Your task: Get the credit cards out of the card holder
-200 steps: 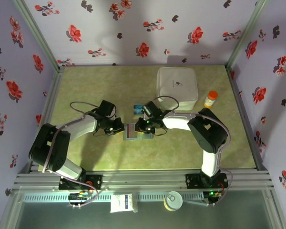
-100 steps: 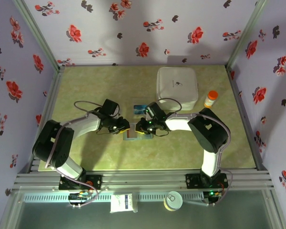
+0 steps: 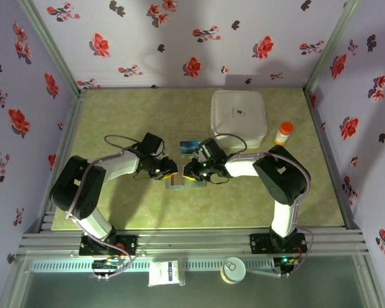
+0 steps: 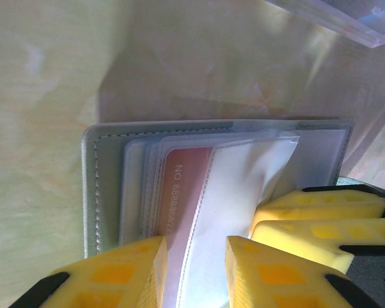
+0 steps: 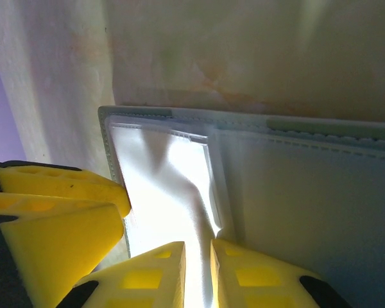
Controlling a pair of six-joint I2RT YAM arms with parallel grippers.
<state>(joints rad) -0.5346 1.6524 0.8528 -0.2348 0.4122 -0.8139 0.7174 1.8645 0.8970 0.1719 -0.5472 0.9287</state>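
Both arms fold inward and meet mid-table over the one card holder [image 4: 106, 192], lying open. The left gripper [image 4: 194, 256] has its jaws apart, straddling a clear sleeve. The right gripper [image 5: 197, 253] pinches the holder's clear flap. One red card [image 4: 183, 186] sits slotted inside, and one blue card [image 3: 190, 146] lies just beyond.

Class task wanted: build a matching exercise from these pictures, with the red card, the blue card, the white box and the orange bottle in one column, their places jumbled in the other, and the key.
Things
1. red card
2. blue card
3. white box
4. orange bottle

Places
A. far part of the table, right of centre
B. in a slot of the card holder
C. between the white box and the right wall
D. loose on the table, just beyond the card holder

Pairs: 1-B, 2-D, 3-A, 4-C
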